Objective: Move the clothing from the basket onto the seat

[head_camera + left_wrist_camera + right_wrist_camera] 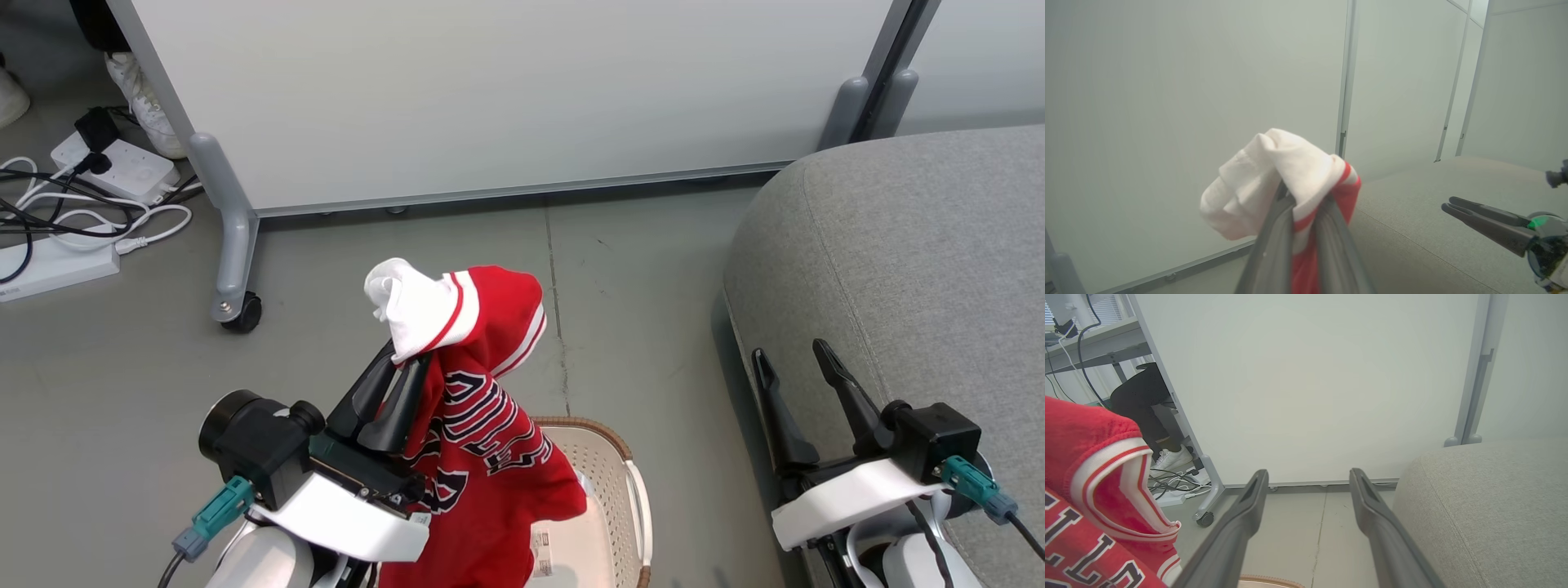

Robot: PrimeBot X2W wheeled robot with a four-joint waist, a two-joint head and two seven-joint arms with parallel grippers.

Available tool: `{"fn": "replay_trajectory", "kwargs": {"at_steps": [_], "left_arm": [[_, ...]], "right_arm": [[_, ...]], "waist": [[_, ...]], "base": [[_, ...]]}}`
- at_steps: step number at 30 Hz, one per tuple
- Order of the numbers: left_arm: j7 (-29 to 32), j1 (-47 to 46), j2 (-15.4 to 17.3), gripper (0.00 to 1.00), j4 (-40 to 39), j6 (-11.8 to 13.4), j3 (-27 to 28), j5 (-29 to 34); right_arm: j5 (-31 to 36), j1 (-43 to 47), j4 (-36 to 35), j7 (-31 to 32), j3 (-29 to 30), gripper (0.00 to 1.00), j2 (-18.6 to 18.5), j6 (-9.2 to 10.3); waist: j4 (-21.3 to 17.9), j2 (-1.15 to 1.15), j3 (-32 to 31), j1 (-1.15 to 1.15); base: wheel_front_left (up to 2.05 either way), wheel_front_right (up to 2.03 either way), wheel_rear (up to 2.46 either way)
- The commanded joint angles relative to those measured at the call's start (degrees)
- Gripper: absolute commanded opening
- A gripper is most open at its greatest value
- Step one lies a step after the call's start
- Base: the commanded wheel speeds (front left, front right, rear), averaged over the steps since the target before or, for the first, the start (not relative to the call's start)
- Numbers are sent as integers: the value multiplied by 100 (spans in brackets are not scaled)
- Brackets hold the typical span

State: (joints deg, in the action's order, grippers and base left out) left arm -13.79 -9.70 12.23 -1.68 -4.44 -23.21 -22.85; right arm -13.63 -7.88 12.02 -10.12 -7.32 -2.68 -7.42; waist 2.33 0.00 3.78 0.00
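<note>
**Entry: garment in transfer**

Nearest: left claw point(406, 363) clamped on the clothing point(482, 441), fingers pressed together on a bunched white band with red stripe trim. The rest of the red garment, with navy-and-white lettering, hangs limp below the pinch and drapes across the basket point(600, 445). The basket stands on the floor point(637, 269) directly under it, paper label point(540, 551) visible on its bottom. The hanging cloth hides whether the lower hem has cleared the rim, so I cannot tell.

Handling, as judged:
- Soft, light, no stiffness. It will swing and fold under its own weight.
- Fleecy knit surface, so probably not slippery, but a single-edge pinch could creep out.
- Not fragile.
- The doubled band is a fair place to hold: thicker, with a stitched edge. A second hold lower down would stop it trailing.

Right claw point(789, 349): fingers well apart and holding nothing, hovering at the near edge of the seat point(914, 245). The seat lies to the robot's right, apart from the basket.

Farther: white partition panel point(506, 98) on castors, with power strips and cables point(82, 212) at far left.

View differences:
- Left wrist view shows the pinch itself, with the white band folded over the fingertips. It also shows the seat's broad top ahead, with the right claw above it.
- Right wrist view shows the fabric's nap and a sliver of basket rim. Behind the panel it shows a person's leg and shoe point(1169, 459) under a table.
- Head view alone gives the layout: basket, hanging garment and seat together.
</note>
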Motion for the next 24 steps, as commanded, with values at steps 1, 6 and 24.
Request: {"fn": "replay_trajectory", "kwargs": {"at_steps": [1,6,24], "left_arm": [[-7,26,36,0,-3,28,4,23],[-14,32,36,0,21,53,-28,28],[-46,-134,88,0,-26,52,-84,41]], "right_arm": [[-21,0,6,-7,6,100,-39,-13],[-56,-31,13,-24,-51,100,-39,-13],[-786,-916,97,90,-1986,100,-40,-13]], "waist": [[2,0,-5,0],[-3,0,-18,0],[-1,0,49,0]], "base": [[0,0,0],[0,0,0],[0,0,0]]}}
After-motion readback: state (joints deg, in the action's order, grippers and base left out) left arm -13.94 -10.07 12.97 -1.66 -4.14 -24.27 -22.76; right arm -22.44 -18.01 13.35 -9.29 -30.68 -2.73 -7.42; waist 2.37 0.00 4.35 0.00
